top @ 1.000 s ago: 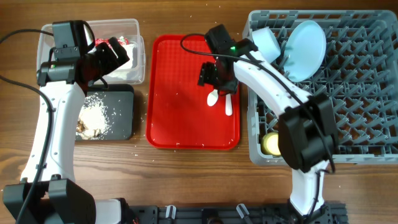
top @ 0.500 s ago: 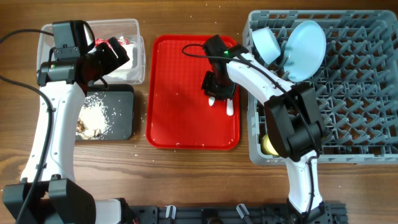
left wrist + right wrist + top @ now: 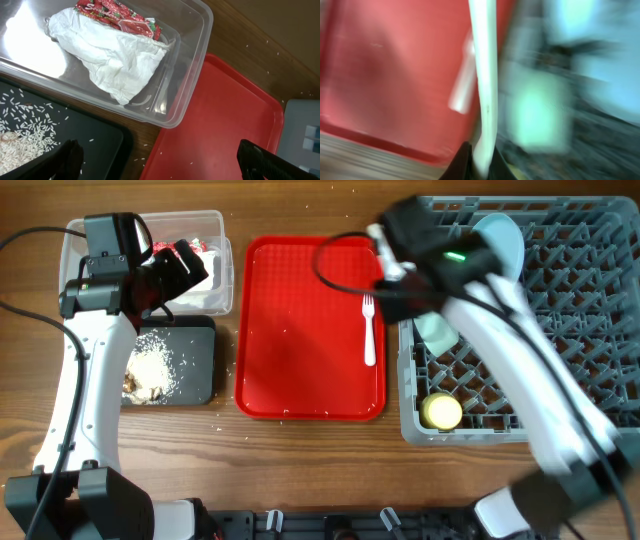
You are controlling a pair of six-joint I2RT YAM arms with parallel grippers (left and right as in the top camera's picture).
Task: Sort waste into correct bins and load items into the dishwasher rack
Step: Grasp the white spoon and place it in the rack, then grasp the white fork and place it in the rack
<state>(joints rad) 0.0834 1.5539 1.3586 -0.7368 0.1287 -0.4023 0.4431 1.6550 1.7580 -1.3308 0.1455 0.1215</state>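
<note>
My right gripper (image 3: 479, 159) is shut on the white spoon (image 3: 484, 70), whose handle stands up between the fingers. In the overhead view that gripper (image 3: 395, 280) is a blur at the red tray's right edge, next to the dishwasher rack (image 3: 580, 390). The white fork (image 3: 369, 330) lies on the red tray (image 3: 290, 330). A light blue plate (image 3: 505, 235), a pale bowl (image 3: 437, 330) and a yellow cup (image 3: 441, 411) sit in the rack. My left gripper (image 3: 162, 165) hangs open over the clear tub. The clear tub (image 3: 192, 65) holds the napkin (image 3: 120, 60) and red wrapper (image 3: 120, 17).
The black tray (image 3: 195, 370) below the clear tub holds crumbly food scraps (image 3: 150, 365). A few grains lie scattered on the wooden table (image 3: 300, 470) between the black tray and the red tray. The right arm's cable loops over the red tray's top right corner.
My right gripper shut on the spoon, lifted it off the red tray and swung fast to the right toward the rack. The fork stayed put. The left arm has not moved.
</note>
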